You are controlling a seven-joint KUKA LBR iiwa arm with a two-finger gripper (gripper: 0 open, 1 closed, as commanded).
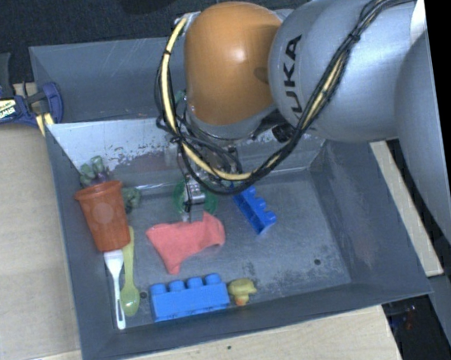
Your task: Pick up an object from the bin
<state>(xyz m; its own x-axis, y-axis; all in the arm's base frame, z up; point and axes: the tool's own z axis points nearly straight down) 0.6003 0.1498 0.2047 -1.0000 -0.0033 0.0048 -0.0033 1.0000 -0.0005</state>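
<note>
your gripper [193, 203] sits over the pink cloth [188, 240] top edge | small blue block [255, 211] just right of cloth | grip state: you can't tell

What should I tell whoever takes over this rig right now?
Gripper: low over the middle of the bin, at the upper edge of the pink cloth; no thing visibly held.
Things: small blue block beside the cloth; orange cup, white fork and green spoon at the view's left; long blue brick along the near wall.
Done: nothing lifted out yet.
Left: grasp one thing and raise it clear.
</note>
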